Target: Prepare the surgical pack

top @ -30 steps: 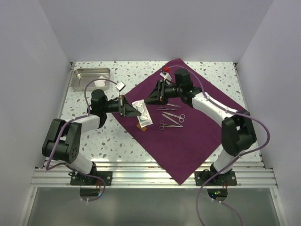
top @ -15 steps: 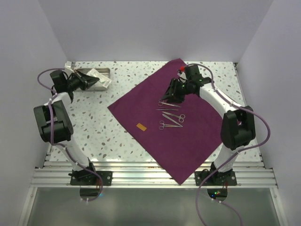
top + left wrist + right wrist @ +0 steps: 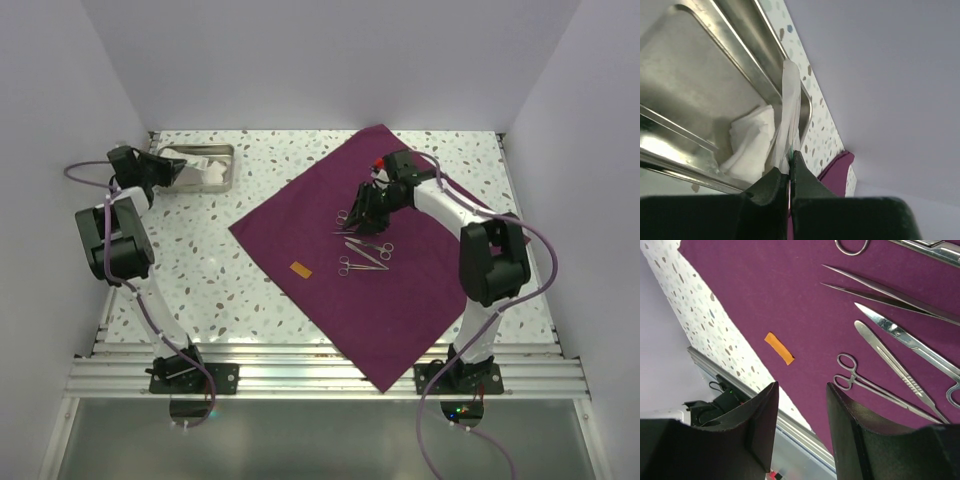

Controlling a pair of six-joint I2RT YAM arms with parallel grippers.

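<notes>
I see surgical pack (image 3: 400, 300) spread flat on bench (image 3: 200, 280), instruments (image 3: 362, 250) and orange strip (image 3: 779, 348) laid on it. Left gripper (image 3: 790, 172) clamped on white packet (image 3: 789, 100) over steel tray (image 3: 700, 65). Right gripper (image 3: 801, 390) parted, empty, above instruments. Wrapping not begun, I judge

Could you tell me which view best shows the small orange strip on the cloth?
Right wrist: the orange strip is large and unobstructed on the cloth. Top external shows it tiny; left wrist does not show it.

Speckled terrazzo tabletop (image 3: 200, 270). Plain pale lavender walls (image 3: 300, 60) on three sides. Ribbed aluminium rail (image 3: 320, 378) along near edge. Even, soft light.
</notes>
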